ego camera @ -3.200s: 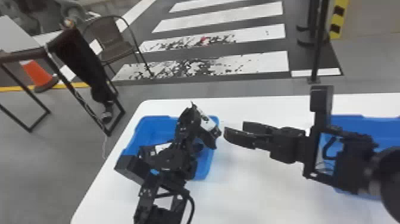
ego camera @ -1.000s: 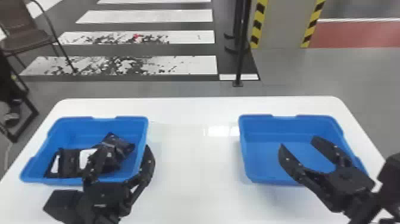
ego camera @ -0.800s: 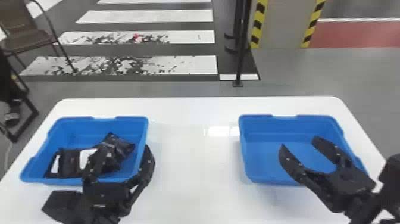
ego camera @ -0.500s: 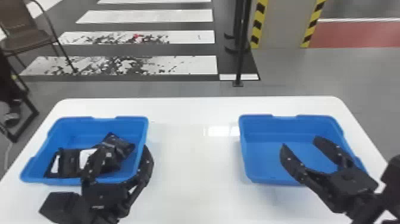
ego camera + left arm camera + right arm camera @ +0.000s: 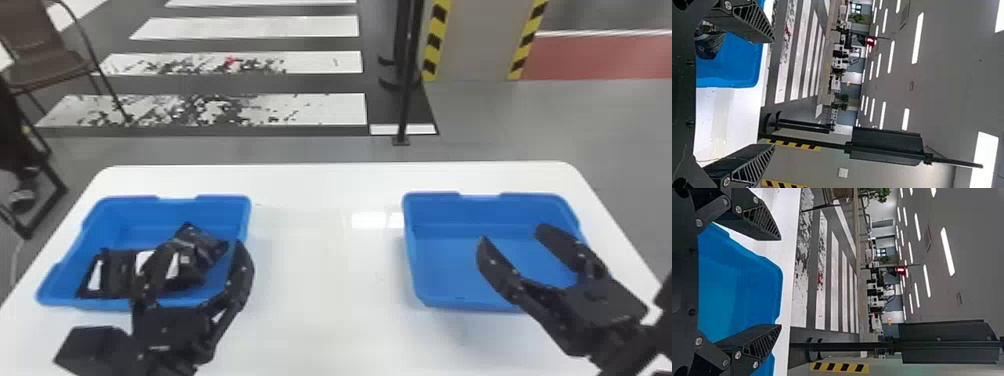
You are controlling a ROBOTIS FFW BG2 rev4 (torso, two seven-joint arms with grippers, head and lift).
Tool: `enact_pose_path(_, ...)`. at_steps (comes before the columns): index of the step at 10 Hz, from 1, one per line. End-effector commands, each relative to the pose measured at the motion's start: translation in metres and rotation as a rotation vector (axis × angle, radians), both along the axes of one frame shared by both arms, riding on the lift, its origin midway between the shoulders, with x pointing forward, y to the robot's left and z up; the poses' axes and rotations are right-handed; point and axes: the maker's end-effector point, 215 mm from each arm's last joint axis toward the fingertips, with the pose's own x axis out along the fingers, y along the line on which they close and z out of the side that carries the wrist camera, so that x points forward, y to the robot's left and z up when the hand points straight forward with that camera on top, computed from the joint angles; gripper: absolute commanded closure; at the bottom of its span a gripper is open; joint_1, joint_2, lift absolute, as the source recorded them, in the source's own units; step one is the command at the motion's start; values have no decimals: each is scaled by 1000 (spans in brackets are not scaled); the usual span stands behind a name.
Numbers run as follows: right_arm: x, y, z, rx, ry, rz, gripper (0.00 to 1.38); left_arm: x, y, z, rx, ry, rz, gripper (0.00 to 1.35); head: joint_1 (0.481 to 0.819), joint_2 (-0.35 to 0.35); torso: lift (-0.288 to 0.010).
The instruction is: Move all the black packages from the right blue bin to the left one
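In the head view my left gripper (image 5: 200, 250) stands open over the near right part of the left blue bin (image 5: 175, 200). Black packages (image 5: 120, 270) with white labels lie inside that bin, partly behind the gripper. My right gripper (image 5: 512, 232), also open with nothing held, is above the right blue bin (image 5: 435, 305), whose visible floor is bare. In the left wrist view the left gripper (image 5: 774, 94) is spread wide, with a black package (image 5: 711, 45) in the blue bin beyond. The right wrist view has the right gripper (image 5: 781, 282) spread over the blue bin (image 5: 777, 286).
Both bins stand on a white table (image 5: 325, 280), with a stretch of tabletop between them. Behind its far edge are a black post (image 5: 407, 100) and, at the far left, a brown chair (image 5: 45, 70).
The head view has swung right and now takes in both bins. The left gripper has opened over the left bin, and the right one now stands over the right bin. Lately both barely move.
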Motion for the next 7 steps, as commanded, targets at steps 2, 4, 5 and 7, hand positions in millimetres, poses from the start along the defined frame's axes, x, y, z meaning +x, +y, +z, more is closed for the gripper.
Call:
enact_pose_path(2, -1, -2, 1, 0, -3, -5, 263, -1, 1, 2, -1, -8, 3, 90, 695, 43, -154)
enact_pose_path(4, -1, -3, 2, -1, -5, -11, 263, 0, -1, 4, 1, -13, 1, 90, 695, 41, -154)
enact_pose_path(5, 0, -3, 2, 0, -5, -13, 263, 0, 0, 5, 1, -16, 1, 90, 695, 40, -154)
enact_pose_path(7, 0, -3, 4, -4, -13, -14, 263, 0, -2, 6, 1, -18, -4, 96, 695, 39, -154)
